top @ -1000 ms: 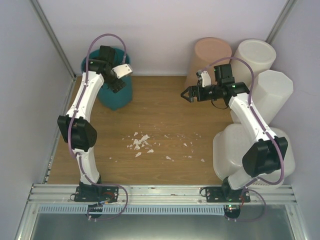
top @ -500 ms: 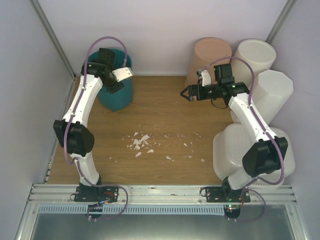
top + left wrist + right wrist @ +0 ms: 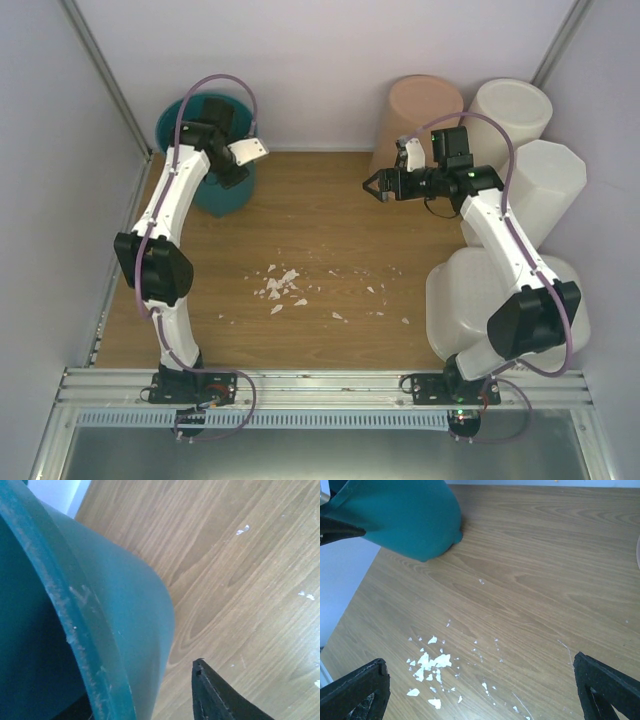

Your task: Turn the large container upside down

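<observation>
Meanwhile the large container [image 3: 455,300], a teal bucket, sits at the upper left of the top view, partly under the left gripper. Only the right gripper is well apart from it. The right gripper [image 3: 372,187] hangs above the bare wooden table [image 3: 330,230] near the upper middle, jaws spread wide with nothing between them; its fingers [image 3: 355,690] frame white scraps [image 3: 427,662]. The left gripper [image 3: 235,175] is at the upper left, at the teal bucket [image 3: 215,195]; its jaws are open, and the one finger [image 3: 215,695] that shows stands just clear of the bucket's outer wall.
</observation>
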`<control>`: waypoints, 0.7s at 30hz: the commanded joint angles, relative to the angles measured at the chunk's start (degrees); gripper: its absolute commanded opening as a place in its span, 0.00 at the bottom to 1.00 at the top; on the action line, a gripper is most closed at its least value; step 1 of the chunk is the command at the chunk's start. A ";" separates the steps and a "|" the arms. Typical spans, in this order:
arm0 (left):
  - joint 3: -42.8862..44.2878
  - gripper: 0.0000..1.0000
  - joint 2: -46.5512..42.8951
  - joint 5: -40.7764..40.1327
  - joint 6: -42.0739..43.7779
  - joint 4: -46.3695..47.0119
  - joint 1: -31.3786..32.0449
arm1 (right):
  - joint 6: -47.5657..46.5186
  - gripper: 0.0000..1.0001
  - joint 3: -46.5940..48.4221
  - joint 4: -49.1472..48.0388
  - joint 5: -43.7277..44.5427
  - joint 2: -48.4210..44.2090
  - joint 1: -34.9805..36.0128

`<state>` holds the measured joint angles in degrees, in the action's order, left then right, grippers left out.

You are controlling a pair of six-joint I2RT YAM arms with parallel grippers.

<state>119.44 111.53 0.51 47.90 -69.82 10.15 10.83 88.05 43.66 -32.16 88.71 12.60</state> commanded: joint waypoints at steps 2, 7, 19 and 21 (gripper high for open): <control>0.47 0.26 -2.49 -1.83 0.66 1.67 0.49 | 0.27 1.00 0.47 -0.07 0.04 -0.36 0.46; -0.20 0.00 -2.76 -2.18 0.49 1.83 0.60 | 0.25 1.00 0.64 0.01 0.15 -0.52 0.49; 7.42 0.00 -4.73 28.82 -8.58 2.28 1.28 | 0.84 1.00 5.10 2.67 6.18 -1.65 0.47; 4.81 0.00 -6.28 42.27 -13.26 6.41 1.14 | 1.14 1.00 7.71 5.55 10.24 -2.07 0.41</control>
<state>124.55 110.50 14.74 42.61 -72.07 10.72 11.11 90.54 45.41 -29.10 88.71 12.60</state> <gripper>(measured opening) 0.054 0.998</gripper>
